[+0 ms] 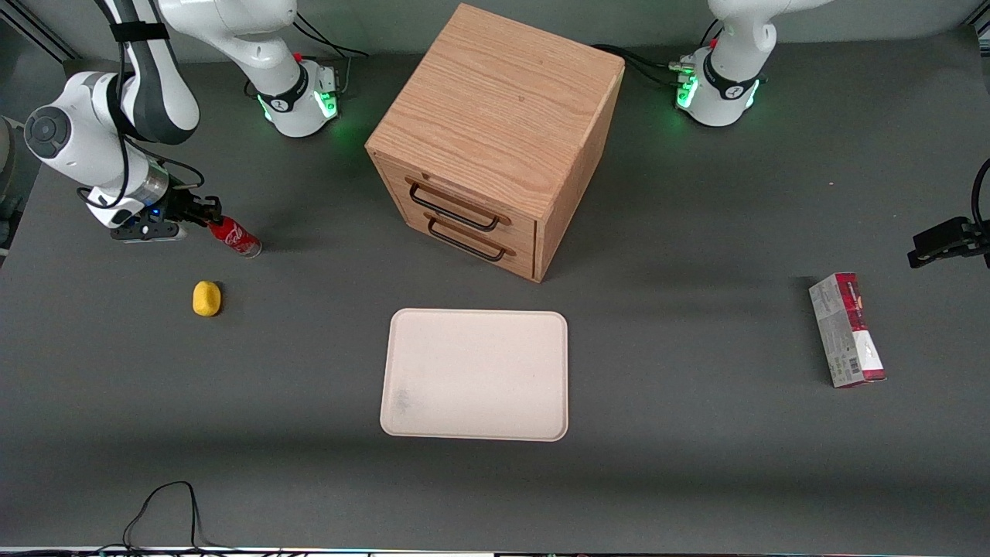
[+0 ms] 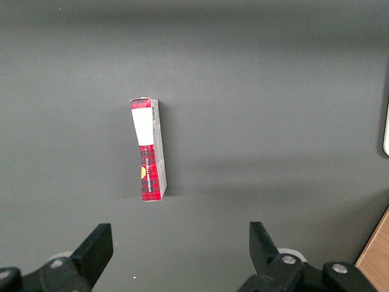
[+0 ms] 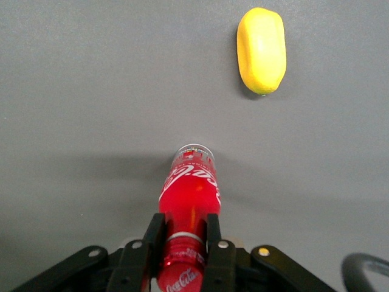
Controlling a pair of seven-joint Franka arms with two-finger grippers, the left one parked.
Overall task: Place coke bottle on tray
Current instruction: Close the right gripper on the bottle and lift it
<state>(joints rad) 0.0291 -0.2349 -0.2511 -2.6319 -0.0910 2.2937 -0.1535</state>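
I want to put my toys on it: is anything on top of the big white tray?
Nothing shows on the tray except a faint grey smudge. The coke bottle is toward the working arm's end of the table, gripped near its cap by the end effector. What's under the tray is hidden.

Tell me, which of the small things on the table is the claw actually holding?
The coke bottle: the gripper pinches its neck. The yellow lemon and the carton lie untouched.

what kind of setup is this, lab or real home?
Likely a robot lab bench: two arms bolted to a grey table, props spread out: tray, drawer box. The gripper is shut on the coke bottle.
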